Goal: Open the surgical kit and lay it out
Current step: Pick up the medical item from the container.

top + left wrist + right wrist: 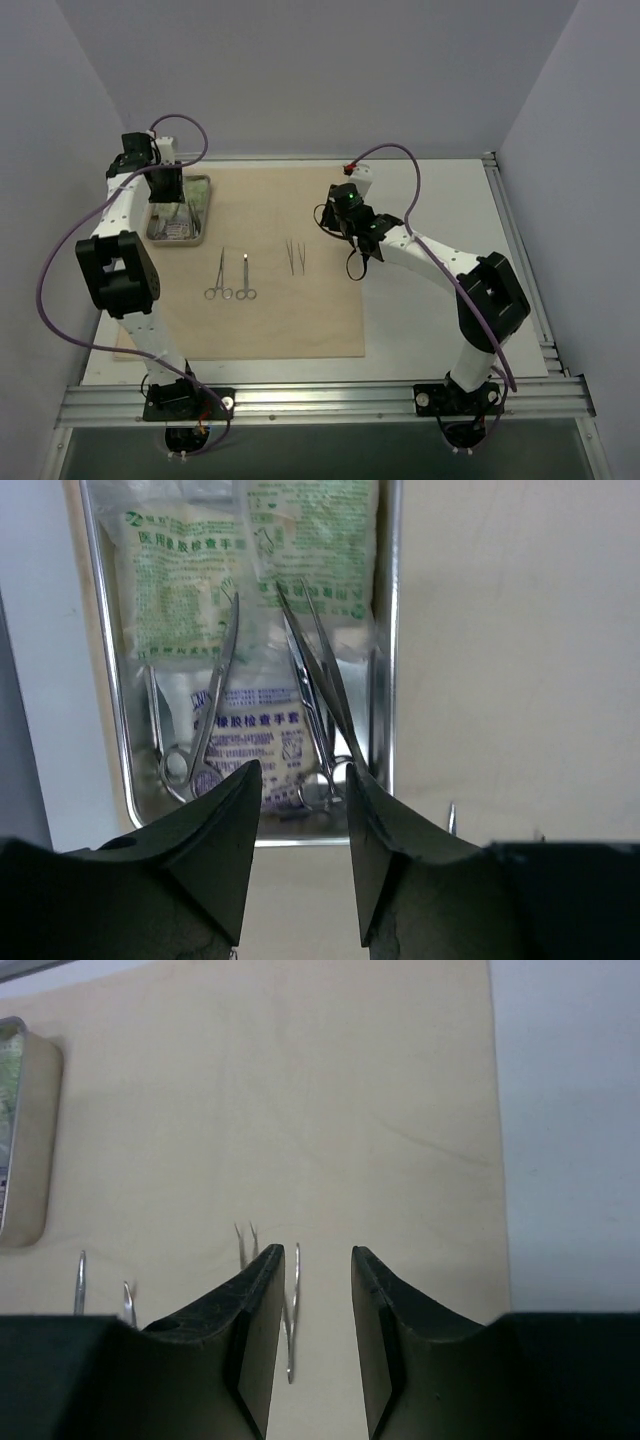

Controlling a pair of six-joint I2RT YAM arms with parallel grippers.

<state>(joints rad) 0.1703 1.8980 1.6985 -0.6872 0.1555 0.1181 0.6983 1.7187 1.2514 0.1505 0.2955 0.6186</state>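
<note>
Lying flat, beige cloth (290, 310); tray (205, 205) holding packets (180, 580); both tools (305, 810) (312, 1280) apart, empty.

White arm links (135, 310), black joints, purple cables (60, 260), black jaws

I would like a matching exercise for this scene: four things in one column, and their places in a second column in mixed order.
Things:
1. packets
2. tweezers
3. tray
4. left gripper

Places:
A. on the cloth's far left corner
B. above the tray
C. inside the tray
D. on the cloth's middle, near the right gripper

Pairs: 1-C, 2-D, 3-A, 4-B
</note>
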